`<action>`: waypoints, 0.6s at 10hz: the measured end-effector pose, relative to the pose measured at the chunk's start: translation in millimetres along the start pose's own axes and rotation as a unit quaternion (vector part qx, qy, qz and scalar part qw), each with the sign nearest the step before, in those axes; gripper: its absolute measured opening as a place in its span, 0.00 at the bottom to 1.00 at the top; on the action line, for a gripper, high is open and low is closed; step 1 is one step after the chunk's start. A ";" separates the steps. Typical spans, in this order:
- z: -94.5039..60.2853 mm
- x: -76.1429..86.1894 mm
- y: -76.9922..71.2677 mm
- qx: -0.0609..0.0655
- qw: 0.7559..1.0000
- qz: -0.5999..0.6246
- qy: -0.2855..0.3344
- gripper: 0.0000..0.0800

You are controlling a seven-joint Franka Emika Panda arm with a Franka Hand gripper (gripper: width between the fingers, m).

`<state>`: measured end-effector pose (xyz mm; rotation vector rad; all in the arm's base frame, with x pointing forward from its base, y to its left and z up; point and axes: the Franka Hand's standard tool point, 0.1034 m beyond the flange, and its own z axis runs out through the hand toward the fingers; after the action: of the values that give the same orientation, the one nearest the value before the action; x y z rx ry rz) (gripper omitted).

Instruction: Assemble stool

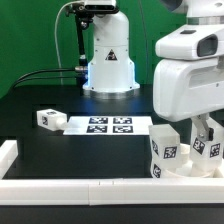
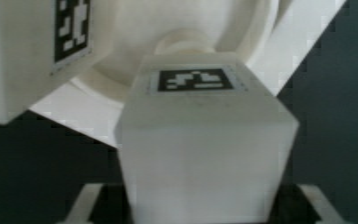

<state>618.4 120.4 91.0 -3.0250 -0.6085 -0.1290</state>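
Observation:
The white round seat point(image 1: 178, 172) lies at the exterior view's lower right, with a tagged white leg point(image 1: 164, 148) standing on it. My gripper point(image 1: 205, 142) is down over a second leg point(image 1: 212, 150) on the seat, near the right edge. In the wrist view this leg point(image 2: 202, 130) fills the middle, its tagged end pointing at the seat point(image 2: 114, 95). My fingers point(image 2: 87, 198) hug both of its sides and are shut on it. The other mounted leg point(image 2: 60, 30) shows beside it. A third, loose leg point(image 1: 48, 118) lies on the table at the left.
The marker board point(image 1: 108, 125) lies flat mid-table. The robot base point(image 1: 108, 60) stands behind it. White border rails run along the front point(image 1: 80, 187) and the left point(image 1: 8, 150) of the black table.

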 end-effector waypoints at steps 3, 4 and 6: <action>-0.1 -14.9 -2.7 -0.011 0.992 0.122 0.039 0.42; -0.1 -14.2 -4.2 -0.010 0.983 0.179 0.041 0.42; -3.8 -13.4 6.5 -0.002 0.968 0.247 0.043 0.42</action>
<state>608.3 109.1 93.4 -3.0428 0.1602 -0.2324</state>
